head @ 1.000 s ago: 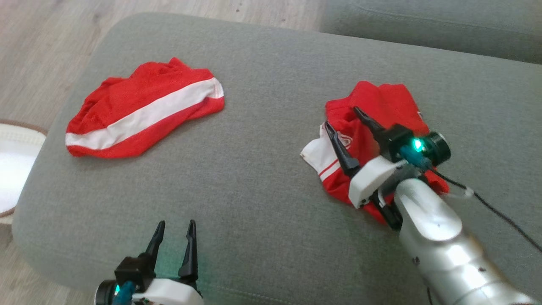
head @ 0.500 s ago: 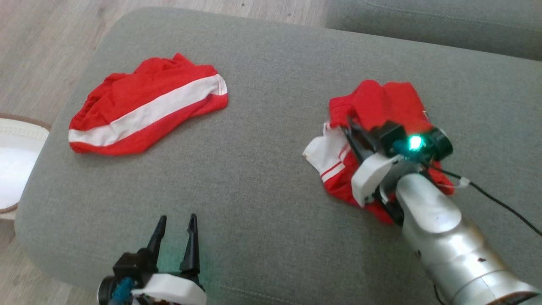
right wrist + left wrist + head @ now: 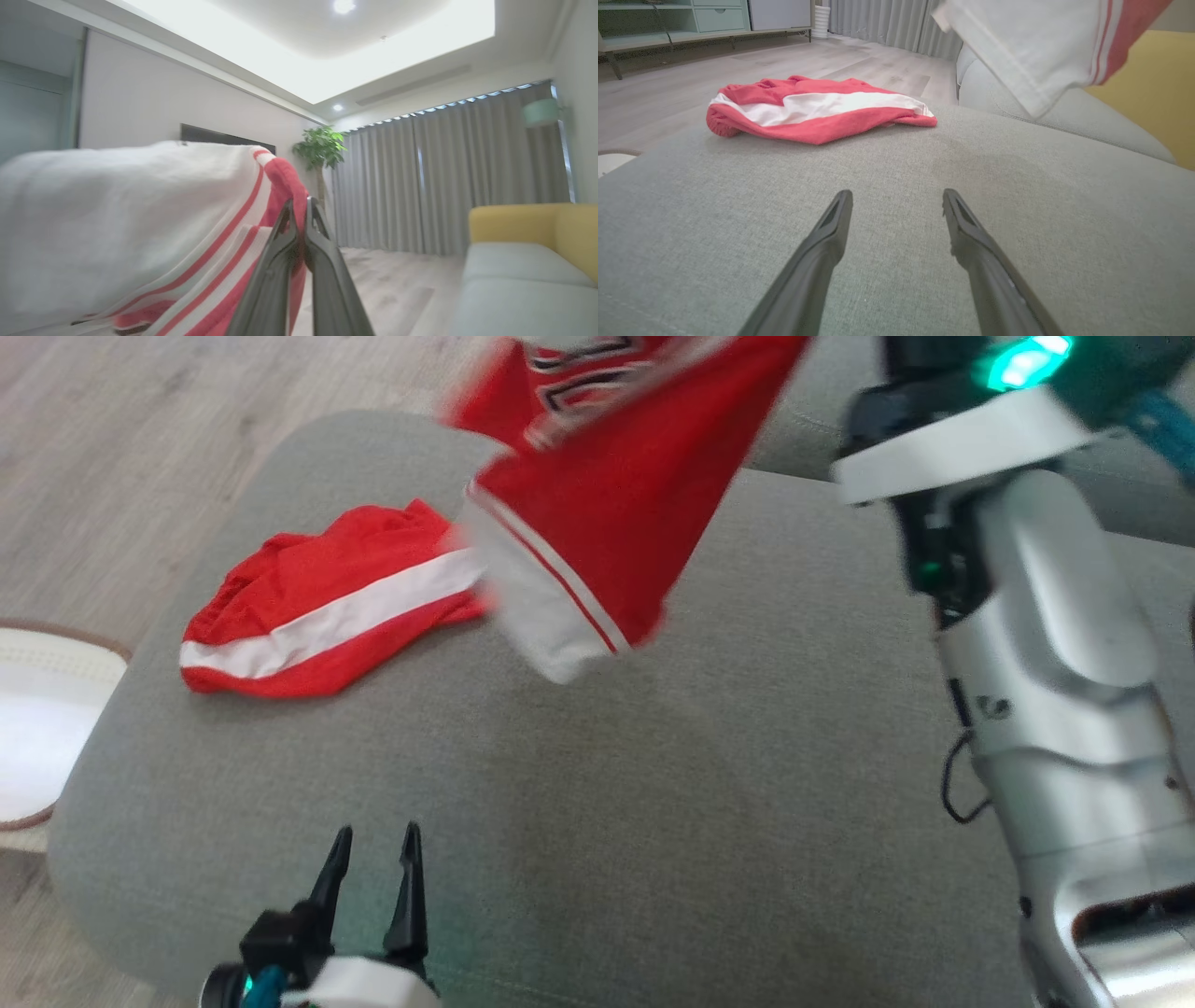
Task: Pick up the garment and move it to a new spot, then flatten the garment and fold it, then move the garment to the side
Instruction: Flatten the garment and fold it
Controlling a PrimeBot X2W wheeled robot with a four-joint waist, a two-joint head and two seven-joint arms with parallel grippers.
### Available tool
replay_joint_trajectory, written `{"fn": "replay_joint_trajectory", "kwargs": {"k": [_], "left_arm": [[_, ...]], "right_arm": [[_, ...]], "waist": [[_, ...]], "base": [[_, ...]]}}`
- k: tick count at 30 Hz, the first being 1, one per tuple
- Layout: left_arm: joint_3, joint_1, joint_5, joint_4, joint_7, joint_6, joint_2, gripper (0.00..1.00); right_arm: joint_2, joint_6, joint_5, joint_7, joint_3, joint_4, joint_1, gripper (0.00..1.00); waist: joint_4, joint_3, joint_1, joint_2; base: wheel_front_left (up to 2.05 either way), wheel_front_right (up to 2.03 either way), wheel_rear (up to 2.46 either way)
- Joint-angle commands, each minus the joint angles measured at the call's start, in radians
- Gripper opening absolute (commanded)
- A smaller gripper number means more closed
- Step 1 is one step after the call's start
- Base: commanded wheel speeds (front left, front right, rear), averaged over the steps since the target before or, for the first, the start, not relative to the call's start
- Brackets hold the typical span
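1. Hanging clear of the cushion (image 3: 747, 784), the jersey (image 3: 607, 495) is red with a white, striped hem; its lowest edge is above the cushion's middle, blurred in the head view
2. Right gripper (image 3: 300, 203): fingers pinched together on a red fold of the jersey, arm raised at the upper right of the head view
3. Left gripper (image 3: 373, 835): fingers apart, holding nothing, low over the cushion's near edge
4. Second red cloth (image 3: 327, 607) with a white band lies crumpled on the cushion's far left part
5. Wood floor (image 3: 112, 448) lies beyond the cushion, to the left and behind
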Motion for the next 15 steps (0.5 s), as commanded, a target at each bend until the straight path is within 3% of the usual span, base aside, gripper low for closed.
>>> {"fn": "replay_joint_trajectory", "kwargs": {"k": [1, 6, 7, 8, 11, 15], "left_arm": [[0.041, -0.006, 0.007, -0.027, -0.008, 0.002, 0.002, 1.00], [0.047, 0.011, -0.003, -0.033, -0.008, 0.001, 0.002, 1.00], [0.042, 0.010, -0.006, -0.034, -0.008, 0.000, 0.002, 1.00], [0.037, 0.007, -0.008, -0.034, -0.008, -0.001, 0.002, 1.00], [0.026, -0.005, -0.012, -0.034, -0.008, -0.001, 0.002, 1.00], [0.025, -0.019, -0.005, -0.032, -0.008, -0.003, 0.002, 1.00]], "right_arm": [[0.013, -0.001, -0.013, -0.006, -0.047, 0.002, 0.009, 0.00], [0.001, -0.001, -0.134, -0.006, -0.260, 0.157, 0.133, 0.00], [-0.012, -0.001, -0.159, -0.006, -0.301, 0.203, 0.168, 0.38], [-0.028, -0.001, -0.184, -0.006, -0.345, 0.249, 0.204, 1.00], [-0.068, -0.001, -0.257, -0.006, -0.471, 0.345, 0.309, 1.00], [-0.054, -0.001, -0.323, -0.006, -0.573, 0.340, 0.415, 1.00]], "waist": [[-0.011, -0.004, 0.0002, 0.0000], [-0.047, 0.013, 0.0002, 0.0000], [-0.053, 0.021, 0.0002, 0.0000], [-0.059, 0.029, 0.0002, 0.0000], [-0.075, 0.050, 0.0002, 0.0000], [-0.103, 0.068, 0.0002, 0.0000]], "base": [[0.00, 0.00, 0.00], [0.00, 0.00, 0.00], [0.00, 0.00, 0.00], [0.00, 0.00, 0.00], [0.00, 0.00, 0.00], [0.00, 0.00, 0.00]]}}
